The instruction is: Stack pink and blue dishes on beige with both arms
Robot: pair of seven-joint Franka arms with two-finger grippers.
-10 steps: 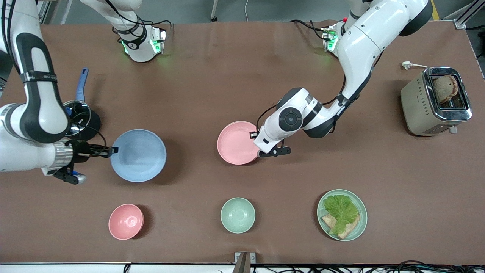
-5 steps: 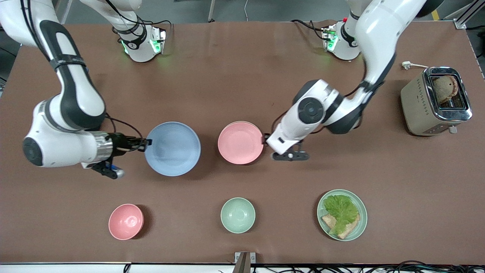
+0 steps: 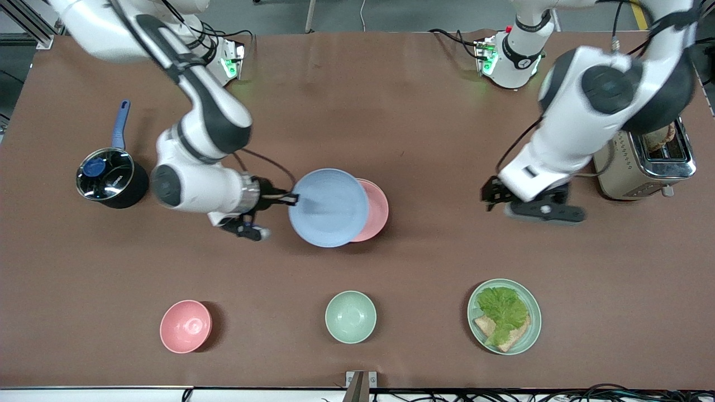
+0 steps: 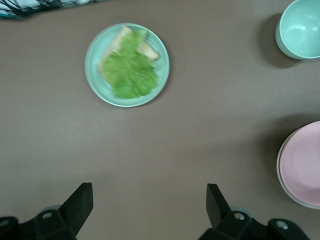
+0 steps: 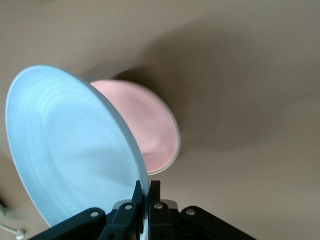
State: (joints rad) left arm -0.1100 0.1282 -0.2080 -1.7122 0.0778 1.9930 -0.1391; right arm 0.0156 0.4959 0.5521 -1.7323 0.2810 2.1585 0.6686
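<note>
The right gripper (image 3: 291, 197), clamping the blue plate (image 3: 328, 207) by its rim, is carrying it over the pink plate (image 3: 375, 210), needing centring before release, while the left gripper (image 3: 499, 192) is moving up, spread empty, toward the toaster (image 3: 642, 167).

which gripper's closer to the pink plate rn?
Right. The right gripper holds the blue plate by its rim, partly over the pink plate. The left gripper is open, over bare table toward the toaster.

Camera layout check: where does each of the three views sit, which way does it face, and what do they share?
Front view: high across the table, facing both arms' bases; shows both arms, the right end effector pinching the blue plate.
Left wrist view: on the left arm, looking down; open left end effector over bare table.
Right wrist view: on the right arm, looking along its fingers at the tilted blue plate.
Shared: all three show the pink plate.
</note>
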